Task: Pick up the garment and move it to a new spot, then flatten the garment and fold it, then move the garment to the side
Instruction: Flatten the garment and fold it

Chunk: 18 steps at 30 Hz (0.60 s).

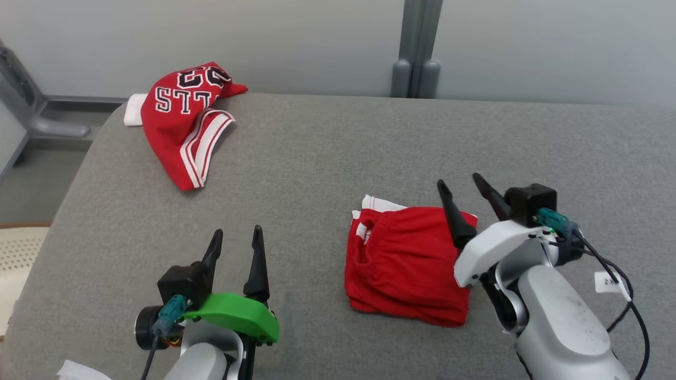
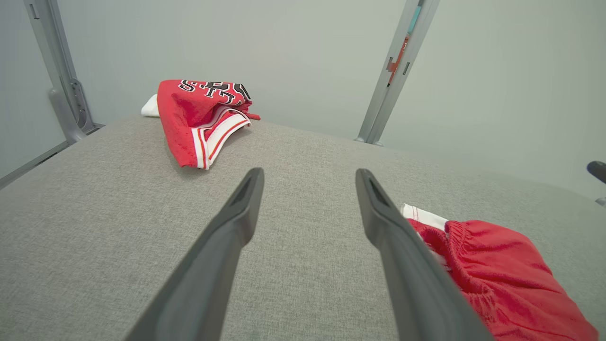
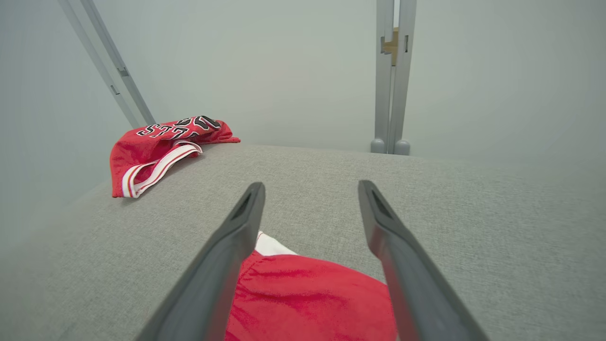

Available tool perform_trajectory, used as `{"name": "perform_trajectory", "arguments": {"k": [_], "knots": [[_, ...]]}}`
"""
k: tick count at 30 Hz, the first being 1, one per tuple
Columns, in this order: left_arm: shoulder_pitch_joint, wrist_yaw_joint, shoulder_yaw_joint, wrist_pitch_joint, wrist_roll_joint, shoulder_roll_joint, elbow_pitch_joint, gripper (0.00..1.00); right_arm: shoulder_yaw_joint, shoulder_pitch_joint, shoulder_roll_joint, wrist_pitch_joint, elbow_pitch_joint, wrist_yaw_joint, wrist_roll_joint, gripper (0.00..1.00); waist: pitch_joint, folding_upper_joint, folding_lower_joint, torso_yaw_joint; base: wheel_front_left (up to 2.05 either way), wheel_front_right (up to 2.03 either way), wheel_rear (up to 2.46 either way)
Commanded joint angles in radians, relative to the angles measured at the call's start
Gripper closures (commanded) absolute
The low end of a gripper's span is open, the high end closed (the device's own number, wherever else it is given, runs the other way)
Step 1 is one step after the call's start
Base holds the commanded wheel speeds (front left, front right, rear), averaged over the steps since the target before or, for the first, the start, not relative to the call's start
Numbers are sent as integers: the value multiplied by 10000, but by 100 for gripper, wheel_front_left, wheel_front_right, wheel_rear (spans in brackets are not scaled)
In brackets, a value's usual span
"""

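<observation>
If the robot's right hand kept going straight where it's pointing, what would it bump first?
Probably the pale wall panel beyond the folded red shorts, which lie under the open right gripper. Depth is unclear; it might reach the table top instead.

A robot test booth in a lab is suggested. A wide table (image 1: 338,137) covered in grey cloth is spread under the right claw (image 1: 459,180), and plain pale panels (image 1: 274,42) joined by a grey metal post (image 1: 417,47) are set well beyond it.
</observation>
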Motion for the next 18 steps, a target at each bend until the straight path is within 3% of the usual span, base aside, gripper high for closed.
{"name": "perform_trajectory", "arguments": {"k": [1, 7, 18], "knots": [[-187, -56, 54, -55, 107, -3, -28, 0, -344, 306, 24, -226, -184, 0, -331, 0, -248, 0, 0, -403, 0, 0, 0], [-250, -194, 321, -138, 306, 64, 203, 0, -1562, 1330, 86, -702, -1060, 0, -1249, 0, -381, 0, 0, -844, 0, 0, 0], [1024, -435, 1062, -136, 832, -191, -23, 0, -1987, 3168, 91, -1148, -2124, 0, -813, 0, -597, 0, 0, -955, 0, 0, 0]]}}
